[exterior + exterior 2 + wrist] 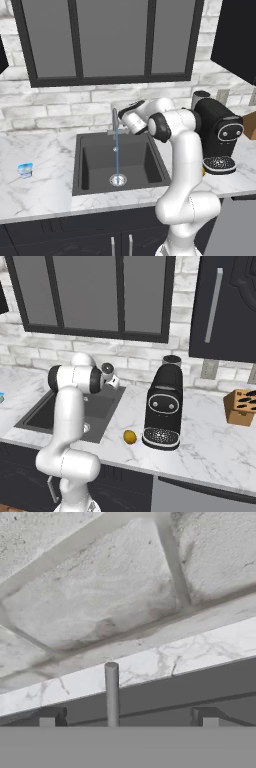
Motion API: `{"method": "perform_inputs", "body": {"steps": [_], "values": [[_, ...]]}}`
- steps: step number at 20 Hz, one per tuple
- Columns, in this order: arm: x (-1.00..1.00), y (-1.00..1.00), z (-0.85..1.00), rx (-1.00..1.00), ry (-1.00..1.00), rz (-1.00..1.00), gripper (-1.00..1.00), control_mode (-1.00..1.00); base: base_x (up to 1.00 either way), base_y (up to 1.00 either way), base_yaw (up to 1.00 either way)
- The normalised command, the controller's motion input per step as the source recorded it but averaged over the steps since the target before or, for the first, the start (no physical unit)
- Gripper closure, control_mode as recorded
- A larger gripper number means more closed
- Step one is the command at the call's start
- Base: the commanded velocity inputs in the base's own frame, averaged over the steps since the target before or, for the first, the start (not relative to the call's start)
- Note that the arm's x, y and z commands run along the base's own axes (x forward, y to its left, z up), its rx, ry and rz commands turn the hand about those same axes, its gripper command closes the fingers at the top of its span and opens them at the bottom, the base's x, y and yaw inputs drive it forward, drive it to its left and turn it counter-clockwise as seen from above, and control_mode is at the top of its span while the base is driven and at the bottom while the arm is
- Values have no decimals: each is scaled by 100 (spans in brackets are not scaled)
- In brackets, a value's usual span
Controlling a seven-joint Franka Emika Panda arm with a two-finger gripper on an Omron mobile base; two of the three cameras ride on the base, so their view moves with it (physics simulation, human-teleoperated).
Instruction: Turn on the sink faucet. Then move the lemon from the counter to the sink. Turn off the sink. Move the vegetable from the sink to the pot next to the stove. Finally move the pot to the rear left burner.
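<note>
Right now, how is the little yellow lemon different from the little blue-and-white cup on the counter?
The small round yellow lemon lies on the white marble counter to the right of the dark grey sink, close beside the black coffee machine. The small blue-and-white cup stands far out to the left of the sink, alone. The lemon is round and plain yellow; the cup is straighter-sided and two-coloured. Both are small and rest on the same counter.

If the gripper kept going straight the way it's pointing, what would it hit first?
Likely the sink faucet, upright between the open gripper's fingers; beyond it, the brick wall. Depth is uncertain.
</note>
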Motion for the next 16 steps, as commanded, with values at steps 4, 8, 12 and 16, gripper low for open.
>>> {"method": "perform_inputs", "body": {"steps": [4, 8, 12, 16], "values": [[-36, 0, 47, 0, -3, 0, -100, -100, 0, 0, 0], [-43, 0, 44, 0, -4, 0, -100, -100, 0, 0, 0], [-45, 0, 15, 0, -3, 0, -100, -100, 0, 0, 0], [-60, -3, 12, 0, -3, 0, -100, -100, 0, 0, 0]]}}
